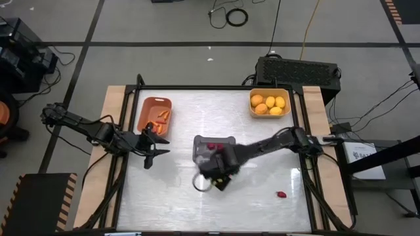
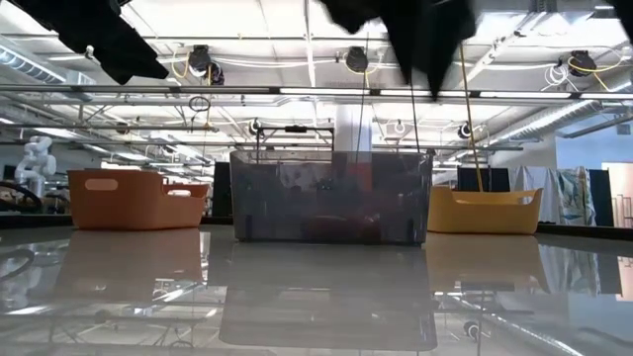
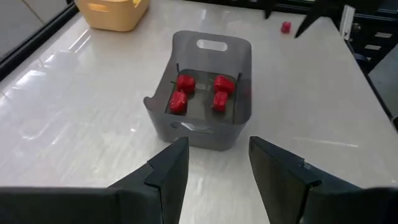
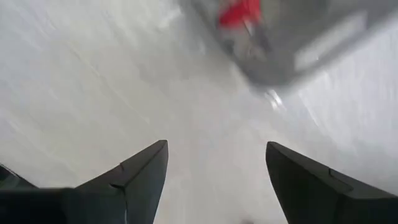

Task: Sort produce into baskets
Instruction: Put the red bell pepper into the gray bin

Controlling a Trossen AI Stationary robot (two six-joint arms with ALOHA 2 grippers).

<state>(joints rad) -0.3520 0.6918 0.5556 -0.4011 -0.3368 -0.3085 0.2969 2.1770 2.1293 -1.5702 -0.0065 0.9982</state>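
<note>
The grey translucent basket (image 1: 213, 148) stands mid-table and holds several small red berries (image 3: 185, 83). My right gripper (image 1: 218, 178) hovers open just past the basket's near side, pointing down; its wrist view shows bare table between the fingers (image 4: 217, 146). One more red berry (image 1: 281, 195) lies on the table toward the near right. At the far left is the orange-brown basket (image 1: 154, 115) with orange carrot sticks (image 1: 163, 117). At the far right, the yellow basket (image 1: 270, 103) holds yellow-orange fruits. My left gripper (image 1: 157, 145) waits open beside the orange-brown basket, facing the grey one (image 3: 205, 93).
A black box (image 1: 298, 71) sits behind the table's far right corner, with cables on the floor beyond it. Bare white tabletop (image 1: 256, 210) stretches along the near edge. In the low view the three baskets stand in a row, the grey basket (image 2: 331, 198) in the middle.
</note>
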